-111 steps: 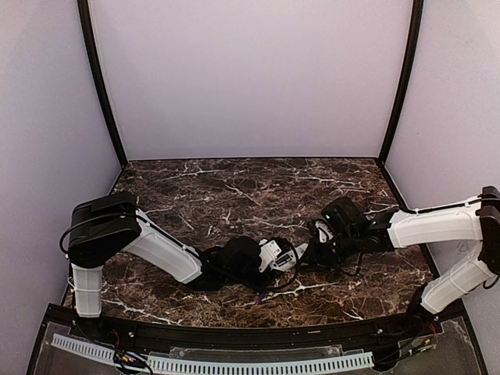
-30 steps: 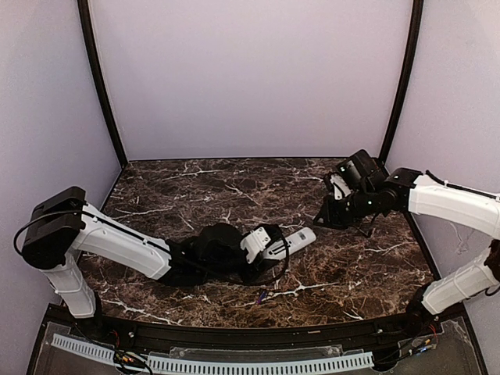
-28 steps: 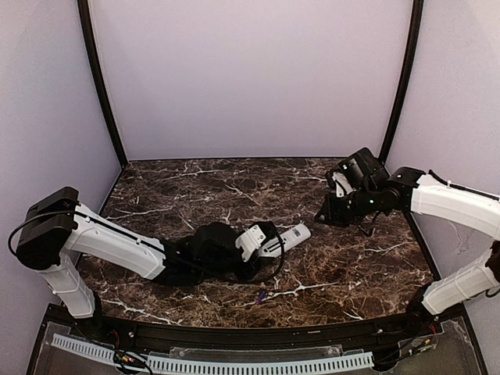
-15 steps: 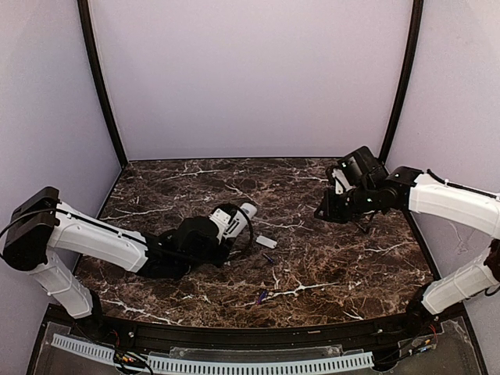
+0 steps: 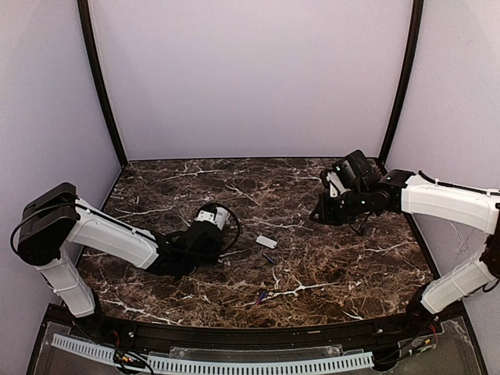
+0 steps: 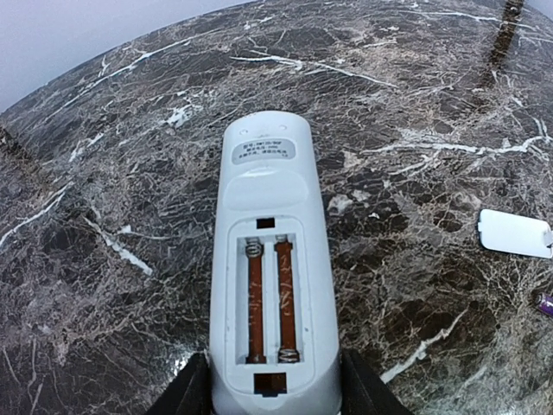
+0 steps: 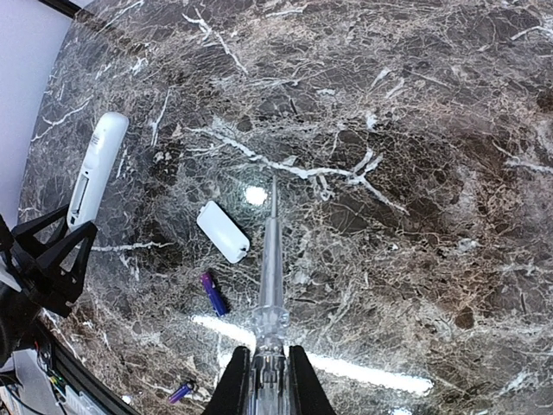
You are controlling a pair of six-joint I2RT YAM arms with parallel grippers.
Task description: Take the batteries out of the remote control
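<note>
My left gripper (image 6: 272, 391) is shut on the near end of the white remote control (image 6: 270, 259). Its back faces up and the open battery bay shows two bare slots with springs. In the top view the left gripper (image 5: 205, 231) holds the remote (image 5: 211, 216) left of centre. Two purple batteries lie on the table, one (image 7: 213, 294) by the cover and one (image 7: 181, 392) nearer the front edge; they also show in the top view (image 5: 269, 258) (image 5: 261, 296). My right gripper (image 7: 268, 376) is shut on a clear screwdriver (image 7: 268, 259), held above the table at right (image 5: 322, 212).
The small white cover piece (image 5: 266, 242) lies loose on the dark marble table (image 5: 336, 266) between the arms; it shows in the left wrist view (image 6: 516, 233) and the right wrist view (image 7: 223, 232). Lilac walls close in the back and sides.
My left gripper has carried the remote back to the left, away from the cover and batteries left on the table. The right arm with the screwdriver has risen and moved toward the back.
</note>
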